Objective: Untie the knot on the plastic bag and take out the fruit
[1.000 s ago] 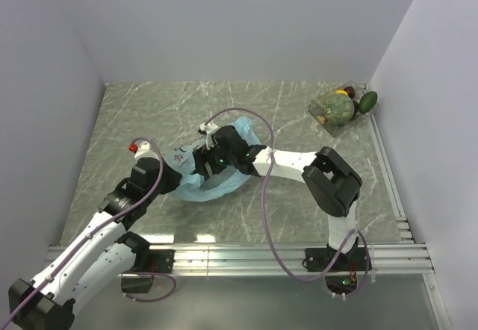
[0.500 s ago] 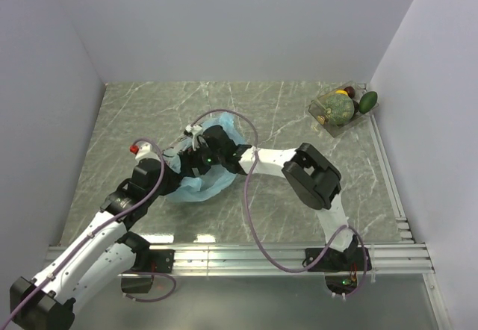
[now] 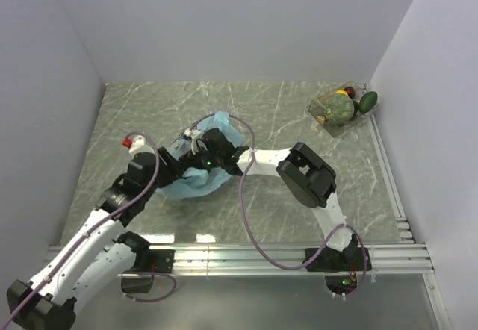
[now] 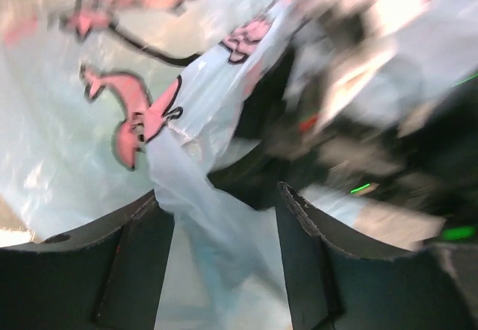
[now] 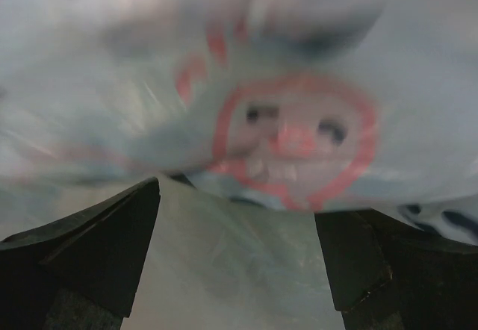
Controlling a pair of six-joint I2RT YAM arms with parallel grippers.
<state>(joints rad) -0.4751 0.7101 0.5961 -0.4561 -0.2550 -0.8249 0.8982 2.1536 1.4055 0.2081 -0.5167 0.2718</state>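
The light-blue plastic bag [image 3: 196, 183] with pink prints lies crumpled on the marble table, left of centre. My left gripper [image 3: 171, 164] is at its left edge. In the left wrist view its jaws [image 4: 218, 195] stand apart and a loose fold of the bag [image 4: 187, 188] hangs between them. My right gripper [image 3: 199, 148] reaches in from the right over the bag's top. It is open [image 5: 237, 203], and a printed face on the bag [image 5: 295, 139] lies just beyond its tips. I cannot make out the knot. Fruit [image 3: 337, 107] sits at the back right.
A clear tray [image 3: 320, 113] in the back right corner holds a ribbed grey-green melon and small yellow and orange fruits. A dark green oval fruit [image 3: 367, 102] lies at its right edge. Grey walls close the table on three sides. Purple cables loop above the arms.
My left gripper has gone from shut to open around the bag's fold. My right arm has pushed further left, and the bag has shifted left with it.
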